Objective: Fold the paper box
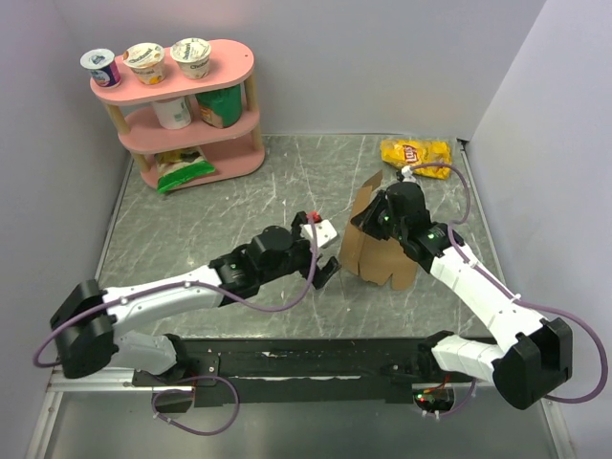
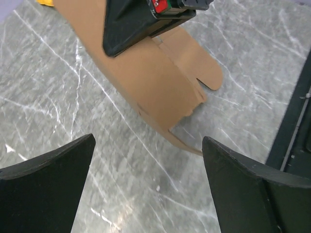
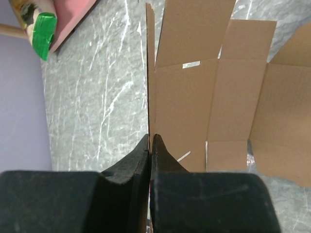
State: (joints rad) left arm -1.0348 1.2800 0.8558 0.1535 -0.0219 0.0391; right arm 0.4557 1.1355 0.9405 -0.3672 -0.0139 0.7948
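Observation:
The paper box [image 1: 376, 254] is a plain brown cardboard sheet, partly unfolded, held up above the table right of centre. My right gripper [image 1: 382, 216] holds it from above. In the right wrist view the jaws [image 3: 151, 137] are shut on the thin edge of one panel, with the other panels and flaps [image 3: 233, 92] spread out to the right. My left gripper [image 1: 326, 271] is open just left of the box and is not touching it. In the left wrist view its wide-set fingers [image 2: 148, 141] frame bare table, and the box's rounded flaps [image 2: 160, 87] lie just beyond.
A pink shelf [image 1: 239, 122] at the back left carries yogurt cups [image 1: 144, 61], with a green bag [image 1: 182, 173] at its foot. A yellow chip bag [image 1: 416, 151] lies at the back right. A black rail [image 1: 316, 364] runs along the near edge.

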